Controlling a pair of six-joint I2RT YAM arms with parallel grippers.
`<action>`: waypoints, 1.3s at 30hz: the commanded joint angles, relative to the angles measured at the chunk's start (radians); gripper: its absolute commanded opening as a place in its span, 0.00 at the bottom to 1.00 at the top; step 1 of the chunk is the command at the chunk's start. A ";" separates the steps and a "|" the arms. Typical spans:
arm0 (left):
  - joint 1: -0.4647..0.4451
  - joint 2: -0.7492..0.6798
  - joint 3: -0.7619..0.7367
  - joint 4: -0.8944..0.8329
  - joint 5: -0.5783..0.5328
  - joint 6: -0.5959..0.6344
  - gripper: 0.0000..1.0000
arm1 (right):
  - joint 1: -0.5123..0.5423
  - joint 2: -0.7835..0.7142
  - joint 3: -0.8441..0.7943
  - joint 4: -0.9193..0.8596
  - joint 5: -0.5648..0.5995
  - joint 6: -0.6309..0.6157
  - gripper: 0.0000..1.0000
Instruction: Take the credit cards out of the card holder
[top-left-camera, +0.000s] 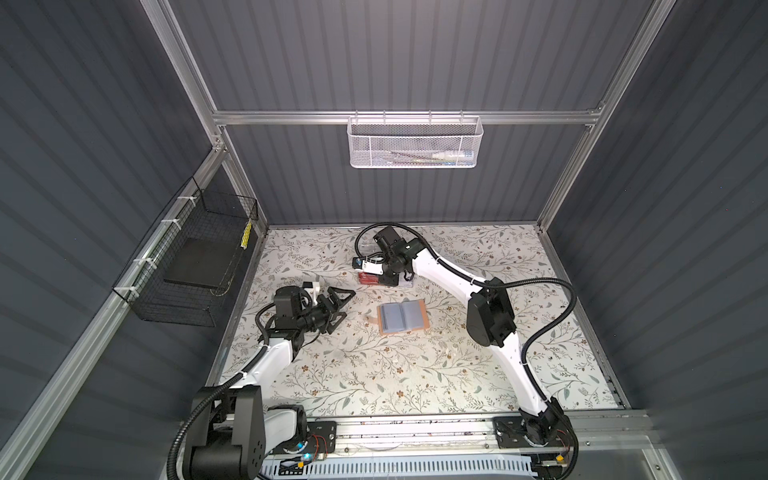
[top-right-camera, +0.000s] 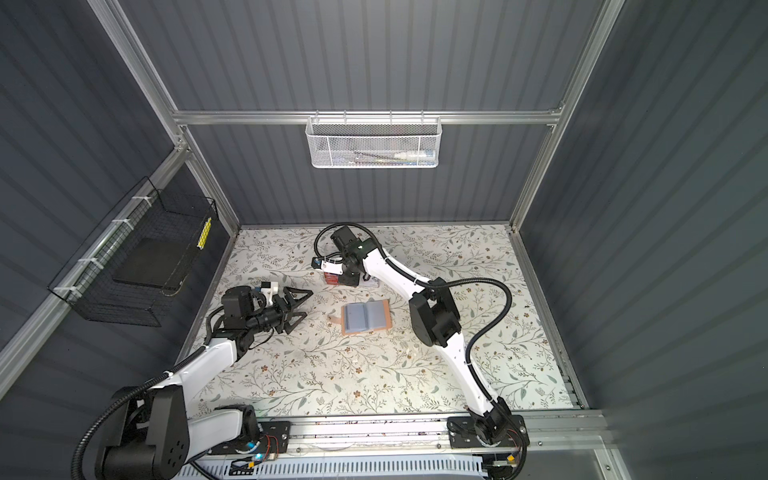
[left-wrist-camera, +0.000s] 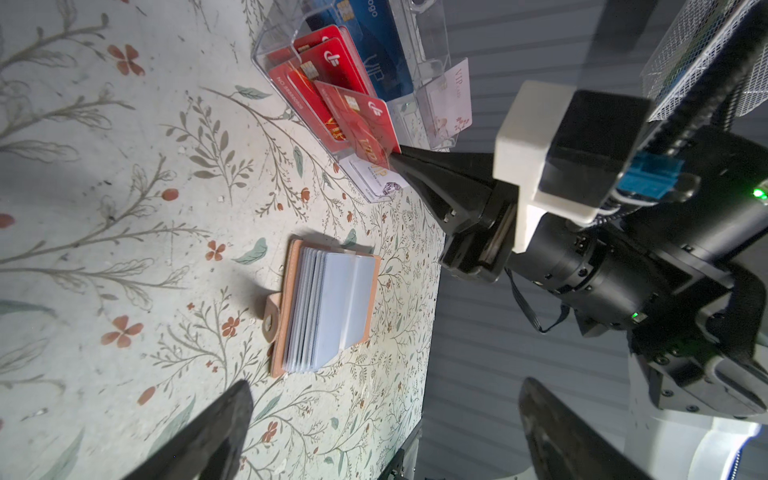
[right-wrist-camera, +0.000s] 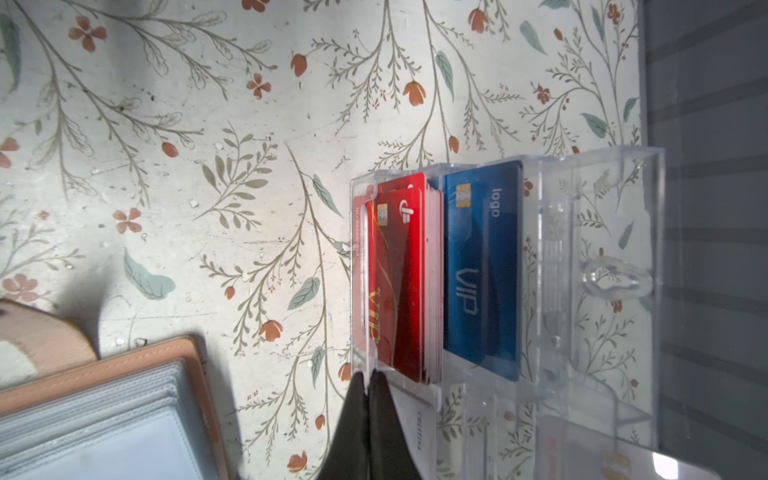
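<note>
The tan card holder (top-left-camera: 402, 318) (top-right-camera: 365, 316) lies open mid-table, its greyish sleeve pages (left-wrist-camera: 328, 307) facing up. It also shows in the right wrist view as the card holder (right-wrist-camera: 104, 399). Behind it a clear acrylic box (right-wrist-camera: 602, 187) (left-wrist-camera: 259, 54) holds red credit cards (right-wrist-camera: 407, 270) and blue VIP credit cards (right-wrist-camera: 478, 270). My right gripper (right-wrist-camera: 368, 378) (left-wrist-camera: 397, 154) is at the box's front edge, shut on the corner of a red credit card (left-wrist-camera: 361, 124) that leans into the box. My left gripper (top-left-camera: 347, 305) (left-wrist-camera: 386, 415) hovers open left of the card holder, holding nothing.
White cards (left-wrist-camera: 451, 95) stand in another compartment of the box. A black wire basket (top-left-camera: 195, 257) hangs on the left wall and a white mesh basket (top-left-camera: 413, 141) on the back wall. Grey panel walls close in the floral table (top-left-camera: 374, 374) on three sides.
</note>
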 joint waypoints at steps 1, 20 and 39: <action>0.010 0.024 -0.024 0.031 0.031 0.005 1.00 | 0.004 0.025 0.037 0.011 -0.006 -0.021 0.00; 0.045 0.075 -0.020 0.039 0.053 0.042 1.00 | 0.000 0.076 0.107 0.038 -0.018 -0.033 0.00; 0.052 0.111 -0.021 0.067 0.056 0.041 1.00 | -0.027 0.059 0.074 0.022 0.004 -0.028 0.00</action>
